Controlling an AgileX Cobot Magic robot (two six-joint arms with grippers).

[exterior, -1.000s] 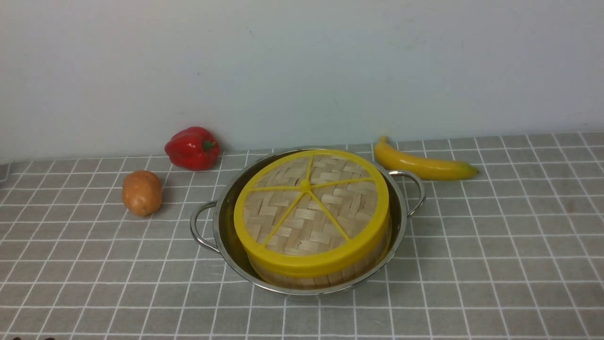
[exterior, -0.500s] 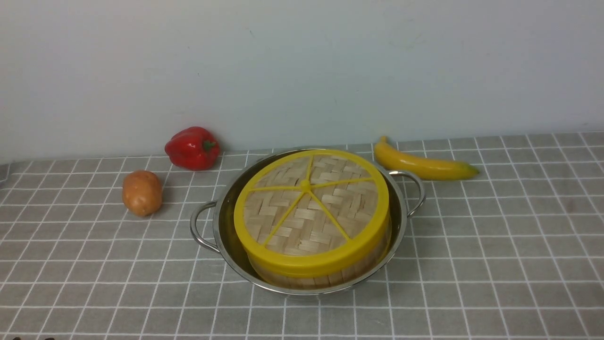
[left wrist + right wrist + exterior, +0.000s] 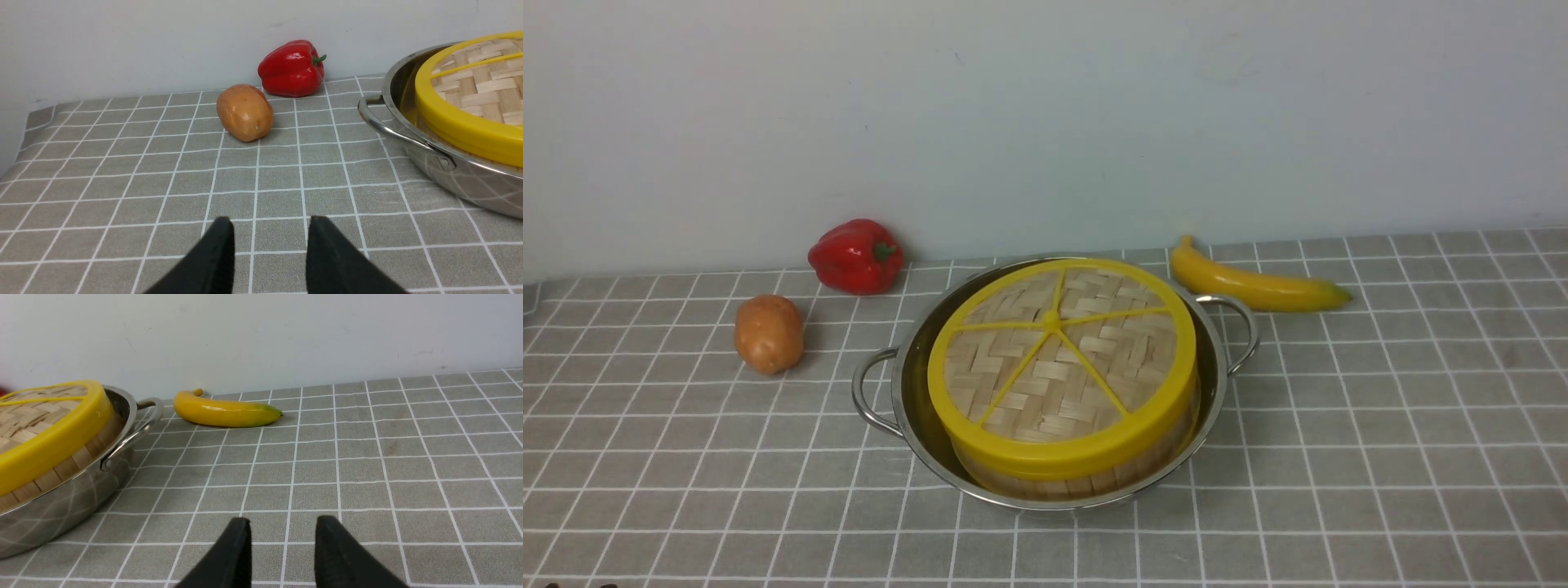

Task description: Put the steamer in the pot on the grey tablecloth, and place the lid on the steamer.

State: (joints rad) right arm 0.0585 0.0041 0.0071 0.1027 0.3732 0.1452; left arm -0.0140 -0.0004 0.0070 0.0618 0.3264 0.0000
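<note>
The pot (image 3: 907,408) is polished steel, mirror-bright, its side throwing back the white grid of the cloth, with bare wire handles. The lid (image 3: 1062,367) is pale woven bamboo strips, dry and matt, inside a thick yellow plastic rim that looks smooth with a dull sheen. Under it the steamer (image 3: 1045,483) wall shows as plain wooden slats. The tablecloth (image 3: 1380,457) is grey fabric, soft and matt. The red pepper (image 3: 856,256) is glossy like plastic, the banana (image 3: 1254,283) smooth and faintly shiny, the potato (image 3: 768,333) duller. The fingers (image 3: 214,257) are matt black
</note>
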